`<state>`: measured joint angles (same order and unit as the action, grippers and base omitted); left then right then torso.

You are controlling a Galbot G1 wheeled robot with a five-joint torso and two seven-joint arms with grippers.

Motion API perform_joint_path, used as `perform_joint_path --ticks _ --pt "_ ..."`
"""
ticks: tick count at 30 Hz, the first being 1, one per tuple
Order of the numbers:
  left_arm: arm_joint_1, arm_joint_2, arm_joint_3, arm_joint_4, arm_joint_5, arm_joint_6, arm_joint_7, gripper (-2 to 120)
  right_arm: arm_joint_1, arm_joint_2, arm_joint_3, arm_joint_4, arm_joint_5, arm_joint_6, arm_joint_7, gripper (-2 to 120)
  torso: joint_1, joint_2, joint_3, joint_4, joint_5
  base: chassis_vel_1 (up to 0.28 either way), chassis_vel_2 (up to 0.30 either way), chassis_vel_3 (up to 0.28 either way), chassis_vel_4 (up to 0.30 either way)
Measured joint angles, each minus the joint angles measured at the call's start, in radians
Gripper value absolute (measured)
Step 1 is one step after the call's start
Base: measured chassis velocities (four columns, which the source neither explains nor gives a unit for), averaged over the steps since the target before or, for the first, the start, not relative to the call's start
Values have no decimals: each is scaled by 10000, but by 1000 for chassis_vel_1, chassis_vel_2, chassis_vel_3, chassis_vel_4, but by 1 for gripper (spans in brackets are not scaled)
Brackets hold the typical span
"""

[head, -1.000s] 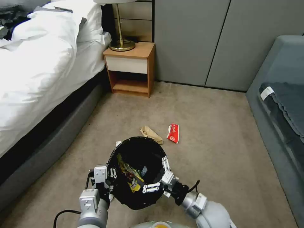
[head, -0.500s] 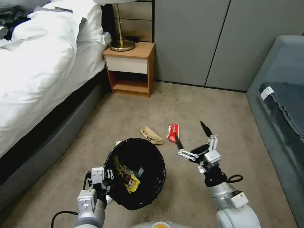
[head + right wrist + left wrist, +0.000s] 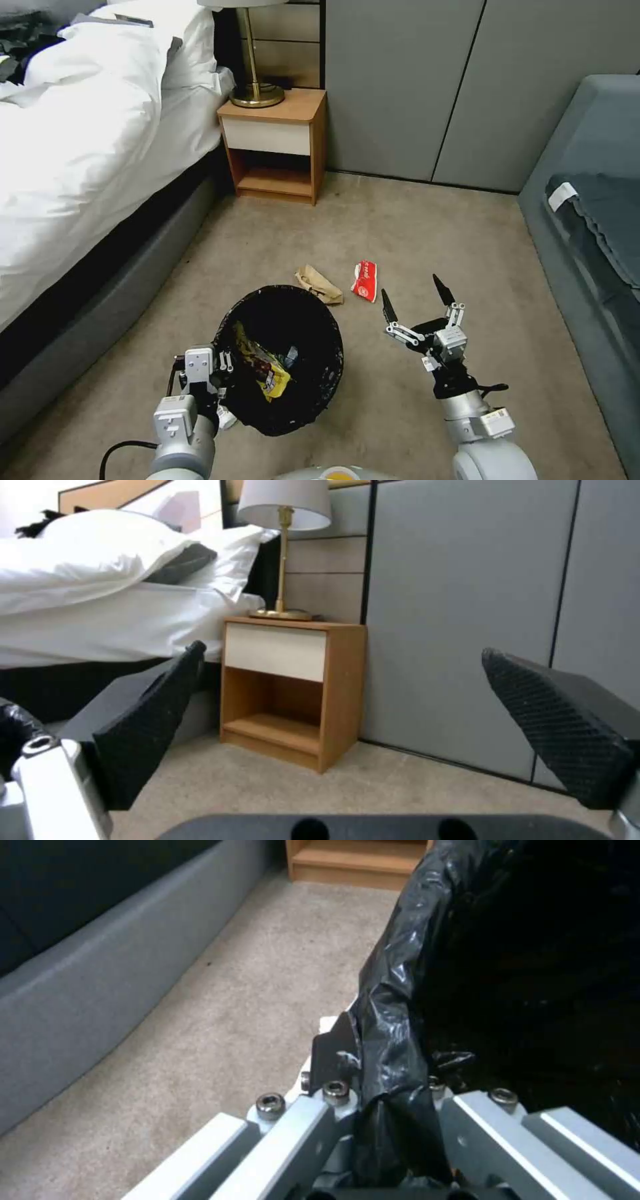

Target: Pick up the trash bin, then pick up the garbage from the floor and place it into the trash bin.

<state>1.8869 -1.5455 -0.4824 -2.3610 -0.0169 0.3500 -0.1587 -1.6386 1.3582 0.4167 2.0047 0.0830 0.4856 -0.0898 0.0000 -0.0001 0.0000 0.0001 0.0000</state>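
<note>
While the left gripper (image 3: 223, 385) pinches the black-lined rim of the trash bin (image 3: 303, 407) at its near left side, the bin hangs tilted toward the camera, low in the head view, mouth wide open. Down inside lies a yellow wrapper (image 3: 265, 375) with a small dark piece beside it. From the left wrist, the liner (image 3: 393, 1005) bunches up between the metal fingers (image 3: 333, 1055), clamped tight on the plastic. Over to the bin's right, the right gripper (image 3: 417, 305) hovers above the carpet (image 3: 413, 227), its black fingertips (image 3: 388, 308) spread wide and holding nothing. Just beyond the bin's far rim, a crumpled brown paper bag (image 3: 319, 283) sits on the floor, almost touching it. Beside that, a red wrapper (image 3: 365, 281) lies just ahead of the open right gripper, with bare carpet between them. Along the left runs the bed (image 3: 80, 133) with its white duvet. Farther back stands a wooden nightstand (image 3: 275, 143) carrying a brass lamp (image 3: 257, 93), against grey wall panels (image 3: 400, 87). A grey sofa (image 3: 593, 220) closes off the right side.
</note>
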Motion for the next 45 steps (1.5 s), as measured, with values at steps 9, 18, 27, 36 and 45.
perform_joint_path --ticks 9,18,27,36,45 --pt "-12 -20 94 0 70 -1 -5 1 -35 -15 29 94 72 23 -114 100 -1 0 -1 -2 0 -7 6 5 -7" --pt "16 -15 89 -30 70 -6 -7 1 -49 -16 21 178 58 9 -158 100 0 0 1 0 1 -135 139 147 -138" --pt "32 -17 87 -40 66 -26 -6 1 -50 -34 20 171 -5 5 -187 100 0 0 1 -2 2 -191 191 201 -193" --pt "33 -15 87 -93 67 -32 -6 1 41 -51 61 161 -30 187 -540 100 2 0 2 0 -1 -129 124 139 -141" --pt "4 -8 87 -126 65 4 -6 1 178 -109 39 172 42 184 -593 100 0 0 -1 -2 0 -3 7 0 -1"
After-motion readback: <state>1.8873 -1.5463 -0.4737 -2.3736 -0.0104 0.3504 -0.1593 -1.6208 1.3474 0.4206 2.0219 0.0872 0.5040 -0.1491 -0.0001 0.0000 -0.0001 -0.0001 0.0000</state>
